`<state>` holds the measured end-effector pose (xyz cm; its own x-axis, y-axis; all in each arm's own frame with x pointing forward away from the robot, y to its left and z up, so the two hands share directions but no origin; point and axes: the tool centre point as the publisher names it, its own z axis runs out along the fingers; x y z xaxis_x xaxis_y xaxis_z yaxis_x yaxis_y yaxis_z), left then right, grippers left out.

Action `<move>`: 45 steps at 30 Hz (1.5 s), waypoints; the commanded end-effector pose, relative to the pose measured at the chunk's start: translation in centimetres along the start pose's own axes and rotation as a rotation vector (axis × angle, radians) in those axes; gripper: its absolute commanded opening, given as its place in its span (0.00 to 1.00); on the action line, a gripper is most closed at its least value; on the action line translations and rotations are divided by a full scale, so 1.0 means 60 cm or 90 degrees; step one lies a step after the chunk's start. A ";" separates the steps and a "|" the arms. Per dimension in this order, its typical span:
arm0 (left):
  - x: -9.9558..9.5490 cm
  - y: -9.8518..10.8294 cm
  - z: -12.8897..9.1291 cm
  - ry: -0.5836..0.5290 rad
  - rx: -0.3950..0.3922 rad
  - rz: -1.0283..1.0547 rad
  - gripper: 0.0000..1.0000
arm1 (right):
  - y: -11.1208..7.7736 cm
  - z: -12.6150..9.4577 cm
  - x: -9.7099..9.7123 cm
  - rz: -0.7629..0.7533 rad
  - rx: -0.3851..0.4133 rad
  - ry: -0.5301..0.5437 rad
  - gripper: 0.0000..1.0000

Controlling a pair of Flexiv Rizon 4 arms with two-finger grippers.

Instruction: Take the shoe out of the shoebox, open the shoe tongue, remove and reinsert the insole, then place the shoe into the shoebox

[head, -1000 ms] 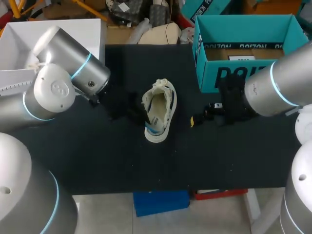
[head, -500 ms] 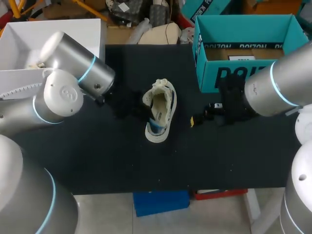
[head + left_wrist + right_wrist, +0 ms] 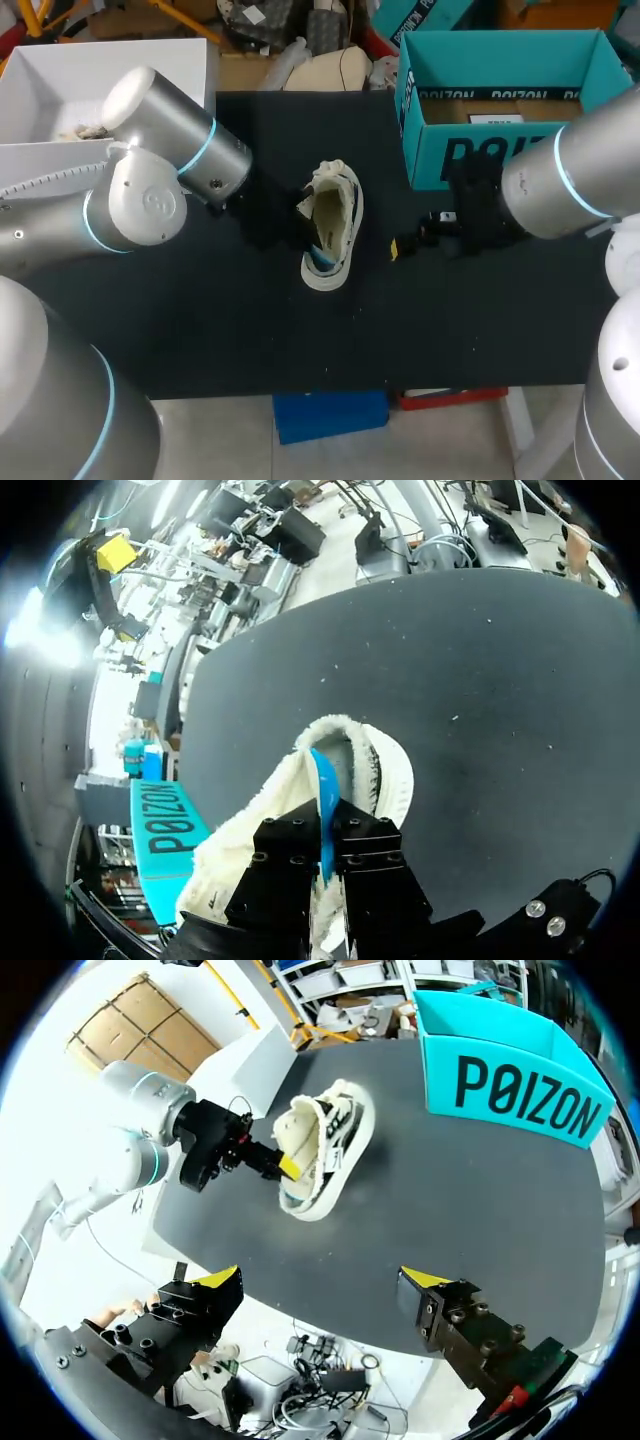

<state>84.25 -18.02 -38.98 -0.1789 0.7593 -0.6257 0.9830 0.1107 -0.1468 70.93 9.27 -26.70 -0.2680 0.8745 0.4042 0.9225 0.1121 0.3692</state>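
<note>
shoe [image 3: 330,235]: on table, outside shoebox [image 3: 500,110], off its front-left corner | left gripper [image 3: 325,850]: clamped on blue insole [image 3: 322,785] | right gripper [image 3: 322,1277]: spread, empty, below shoebox front | risk: shoe unpinned, pull may drag it; thin pinch may slip

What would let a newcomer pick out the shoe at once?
On the black table, to the left of the open teal shoebox, a cream shoe lies near the middle. It alone is fuzzy-edged with blue inside, and the left gripper pinches its insole.
</note>
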 end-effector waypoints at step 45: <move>-0.006 -0.002 -0.012 0.173 -0.113 0.107 0.00 | 0.000 0.001 0.002 0.000 0.000 -0.002 1.00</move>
<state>83.89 -17.38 -37.79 -0.0158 0.9047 -0.4257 0.9945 0.0582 0.0868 70.93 9.27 -26.70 -0.2680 0.8746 0.4041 0.9225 0.1120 0.3693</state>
